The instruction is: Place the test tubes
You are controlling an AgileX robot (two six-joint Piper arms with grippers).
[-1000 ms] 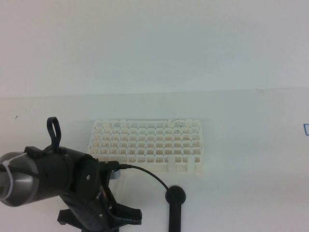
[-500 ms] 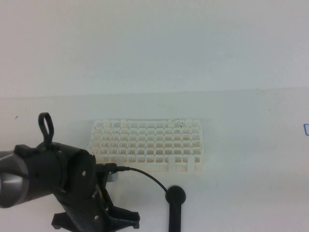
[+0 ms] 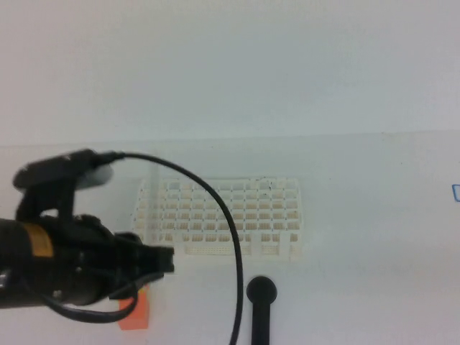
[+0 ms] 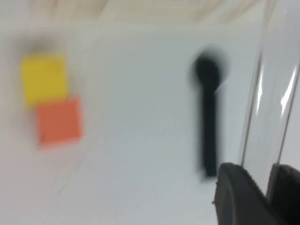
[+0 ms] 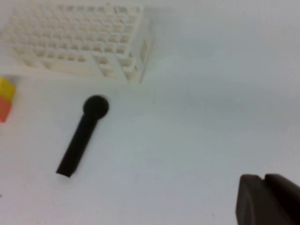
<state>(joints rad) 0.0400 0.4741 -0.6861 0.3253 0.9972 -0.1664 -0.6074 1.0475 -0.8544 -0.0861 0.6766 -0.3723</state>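
Observation:
A clear glass test tube (image 4: 276, 93) stands between the dark fingers of my left gripper (image 4: 260, 169), which is shut on its lower part. In the high view the left arm (image 3: 72, 266) fills the near left, just in front of the rack's left end. The white test tube rack (image 3: 223, 215) sits mid-table, and its many square holes look empty. The rack (image 5: 79, 42) also shows in the right wrist view. My right gripper (image 5: 265, 180) hangs shut over bare table, to the right of the rack, holding nothing.
A black tool with a round head (image 3: 260, 305) lies in front of the rack. An orange block (image 3: 136, 313) lies under the left arm, and a yellow block (image 4: 43, 77) touches the orange block (image 4: 58, 119). A black cable (image 3: 215, 208) arcs across the rack.
The left arm has turned and swung up: its wrist camera now sits on top and the arm points right. The orange block has come into view beneath it.

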